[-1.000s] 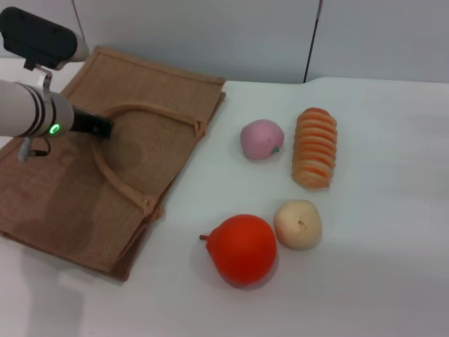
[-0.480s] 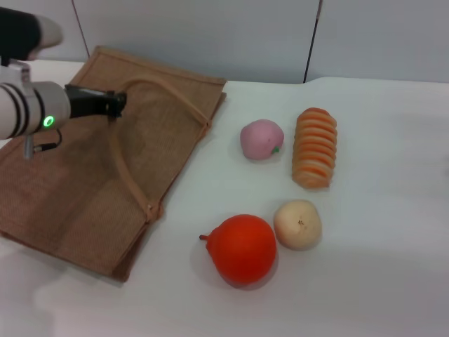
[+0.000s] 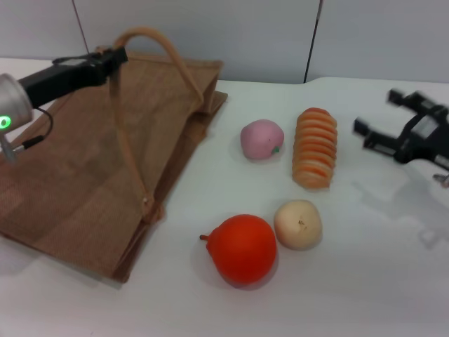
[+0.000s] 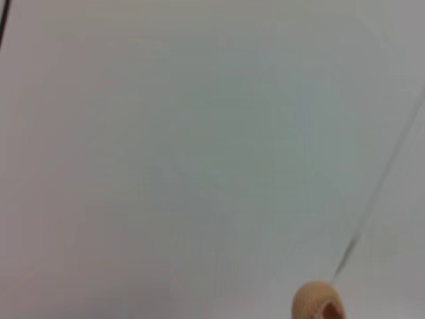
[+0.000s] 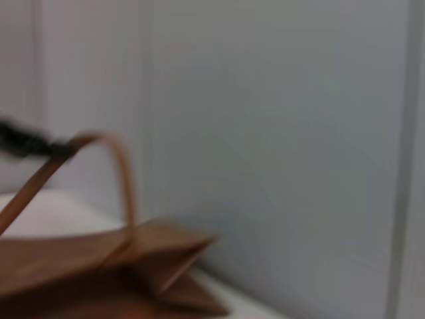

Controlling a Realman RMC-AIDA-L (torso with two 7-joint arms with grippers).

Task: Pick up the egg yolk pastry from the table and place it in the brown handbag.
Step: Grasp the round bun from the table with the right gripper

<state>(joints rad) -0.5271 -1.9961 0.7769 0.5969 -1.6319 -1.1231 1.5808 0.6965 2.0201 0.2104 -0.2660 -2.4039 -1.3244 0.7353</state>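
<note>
The egg yolk pastry [image 3: 298,224] is a small cream ball lying on the white table, right of the red-orange fruit. The brown handbag [image 3: 77,175] lies at the left. My left gripper [image 3: 112,57] is shut on its upper handle [image 3: 151,38] and holds the handle raised, so the bag's top side is lifted. The bag also shows in the right wrist view [image 5: 99,266], with the raised handle [image 5: 109,149]. My right gripper [image 3: 386,119] is open in the air at the right, above the table and right of the ridged roll. A bit of the handle [image 4: 319,302] shows in the left wrist view.
A red-orange fruit [image 3: 242,249] lies left of the pastry. A pink lump with a green spot [image 3: 262,139] and a long ridged orange-and-cream roll [image 3: 314,147] lie behind it. A grey wall stands behind the table.
My left gripper has risen and moved back with the handle, lifting the bag's top side. My right gripper has come into view at the right.
</note>
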